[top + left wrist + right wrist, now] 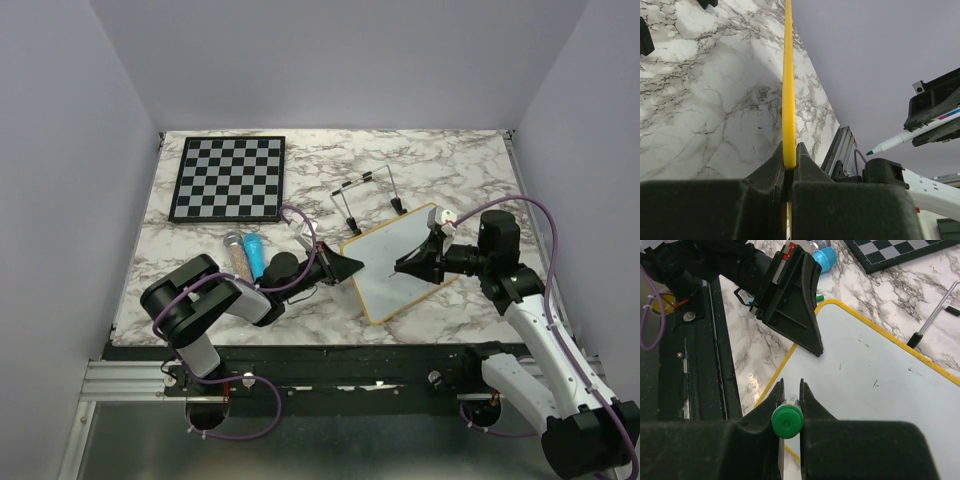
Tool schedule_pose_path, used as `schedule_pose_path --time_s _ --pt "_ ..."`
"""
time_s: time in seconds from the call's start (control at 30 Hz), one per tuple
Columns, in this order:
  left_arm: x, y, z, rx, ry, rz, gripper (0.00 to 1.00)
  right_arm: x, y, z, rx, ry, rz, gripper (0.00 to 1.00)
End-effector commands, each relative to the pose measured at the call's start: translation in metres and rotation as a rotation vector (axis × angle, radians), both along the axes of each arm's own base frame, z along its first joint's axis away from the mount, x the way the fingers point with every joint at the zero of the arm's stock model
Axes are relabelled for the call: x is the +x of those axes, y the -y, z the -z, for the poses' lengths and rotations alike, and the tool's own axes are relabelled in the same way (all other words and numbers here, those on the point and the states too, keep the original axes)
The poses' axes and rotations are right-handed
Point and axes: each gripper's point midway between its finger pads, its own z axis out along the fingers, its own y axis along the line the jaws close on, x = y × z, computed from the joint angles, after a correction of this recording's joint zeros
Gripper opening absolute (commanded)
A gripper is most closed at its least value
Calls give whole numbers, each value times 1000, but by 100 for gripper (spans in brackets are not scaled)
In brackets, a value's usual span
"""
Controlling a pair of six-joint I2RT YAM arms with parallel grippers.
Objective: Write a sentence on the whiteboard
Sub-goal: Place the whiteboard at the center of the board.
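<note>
Your left end effector clamps the whiteboard by its edge; your right end effector grips a marker. The board seems blank: lower the tip and start writing.

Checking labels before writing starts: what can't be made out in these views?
- Marker tip: right wrist, hidden below the right gripper; but left wrist shows it plainly, clear of the board.
- Whiteboard face: left wrist sees it edge-on, only the yellow frame clamped in the left gripper.
- Marks on the board: specks in right wrist, too small to read.
</note>
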Motion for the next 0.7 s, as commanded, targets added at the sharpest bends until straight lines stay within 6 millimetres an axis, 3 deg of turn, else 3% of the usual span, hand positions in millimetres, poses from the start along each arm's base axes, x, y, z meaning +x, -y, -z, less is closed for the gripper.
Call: schedule_pose_path --time_s 0.0,0.67 --pt "0 -1 -53 -149 150 -22 0 3 -2 2 -4 12 1 1" --pt "-5 2 -49 -155 107 -22 0 1 -5 5 -5 3 -5 1"
